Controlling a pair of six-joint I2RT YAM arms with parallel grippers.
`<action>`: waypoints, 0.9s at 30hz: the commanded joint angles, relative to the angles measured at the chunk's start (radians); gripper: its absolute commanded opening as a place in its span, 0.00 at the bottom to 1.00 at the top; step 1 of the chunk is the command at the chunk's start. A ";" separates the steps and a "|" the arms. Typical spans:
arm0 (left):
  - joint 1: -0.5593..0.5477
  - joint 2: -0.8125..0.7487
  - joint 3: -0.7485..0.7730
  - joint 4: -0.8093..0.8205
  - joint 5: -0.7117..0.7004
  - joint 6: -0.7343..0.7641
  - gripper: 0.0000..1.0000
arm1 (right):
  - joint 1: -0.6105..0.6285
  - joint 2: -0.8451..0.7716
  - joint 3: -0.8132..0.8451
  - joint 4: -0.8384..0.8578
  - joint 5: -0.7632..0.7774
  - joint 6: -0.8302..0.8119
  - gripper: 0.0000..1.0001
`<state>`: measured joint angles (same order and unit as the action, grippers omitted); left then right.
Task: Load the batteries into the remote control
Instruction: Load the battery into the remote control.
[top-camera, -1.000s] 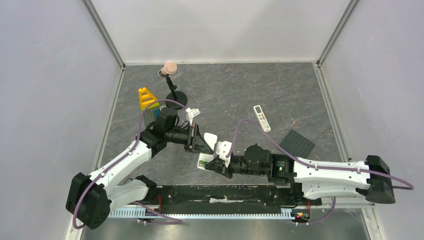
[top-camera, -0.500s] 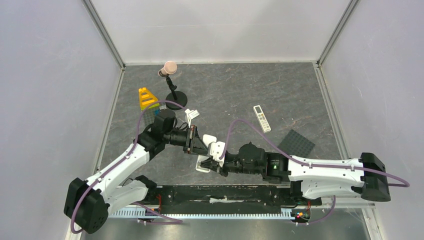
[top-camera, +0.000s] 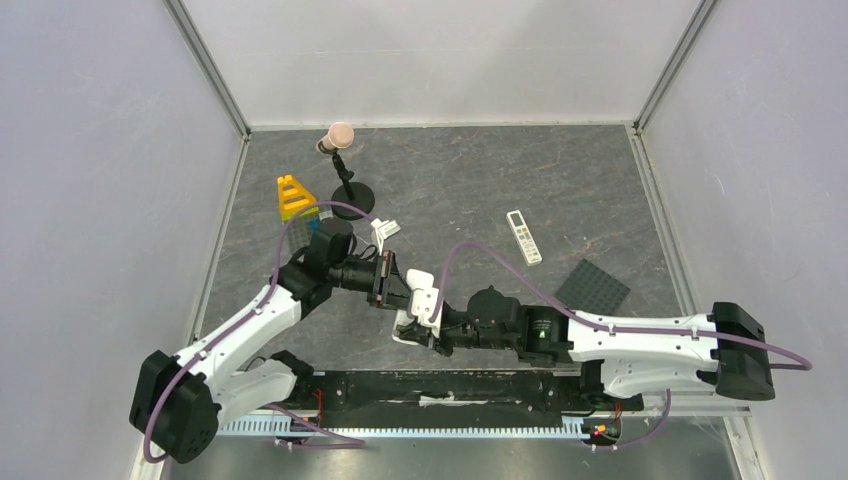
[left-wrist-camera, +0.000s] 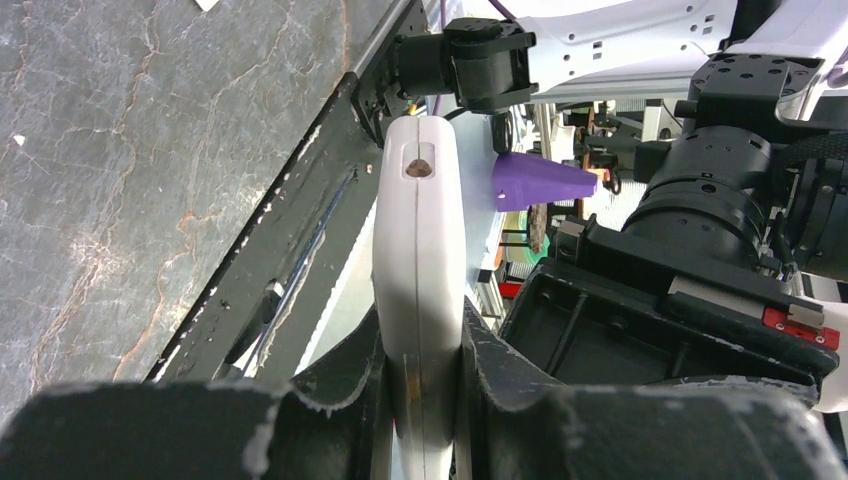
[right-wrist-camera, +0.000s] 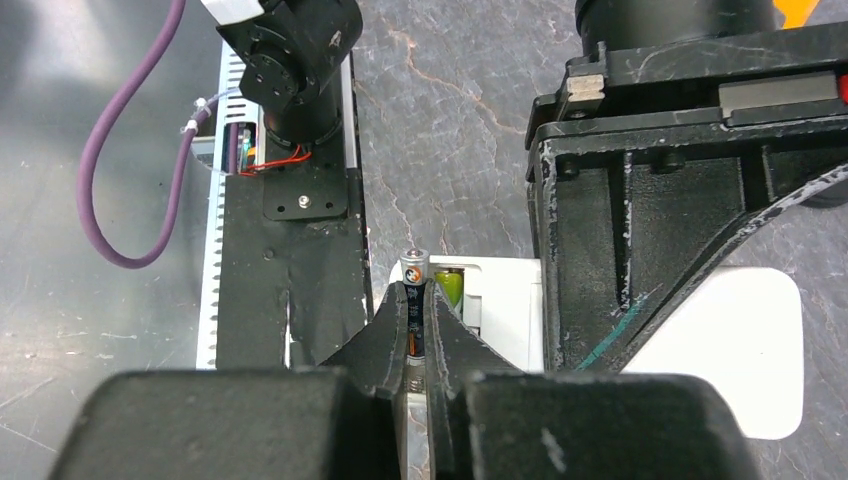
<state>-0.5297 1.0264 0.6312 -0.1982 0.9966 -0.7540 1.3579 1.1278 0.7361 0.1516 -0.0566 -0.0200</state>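
Pale grey walls enclose a dark veined surface. At lower centre, left jaws clamp the remote control, right jaws a battery.

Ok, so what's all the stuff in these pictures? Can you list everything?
remote control: one, white, pinched edge-on in the left gripper, near the table's front edge
green battery: one, green, lying in the remote control's open slot
dark battery: one, dark, held just beside that slot
slim remote: one, white, lying right of centre
studded plate: one, dark grey, right side
yellow block: one, yellow, back left
stand: one, black with a pink ball on top, back left
table: one, dark grey, stone pattern
left gripper: one, black, shut on the remote control
right gripper: one, black, shut on the dark battery
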 joint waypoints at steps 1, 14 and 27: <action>-0.001 0.005 -0.005 0.061 0.036 -0.048 0.02 | 0.006 0.019 0.047 -0.025 0.004 0.002 0.04; -0.001 0.015 -0.012 0.071 0.030 -0.062 0.02 | 0.004 0.043 0.059 -0.128 0.037 0.055 0.06; -0.001 0.024 -0.015 0.071 0.027 -0.056 0.02 | 0.005 0.054 0.086 -0.227 0.051 0.060 0.08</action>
<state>-0.5297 1.0538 0.6064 -0.1764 0.9794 -0.7662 1.3594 1.1633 0.7925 0.0120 -0.0246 0.0395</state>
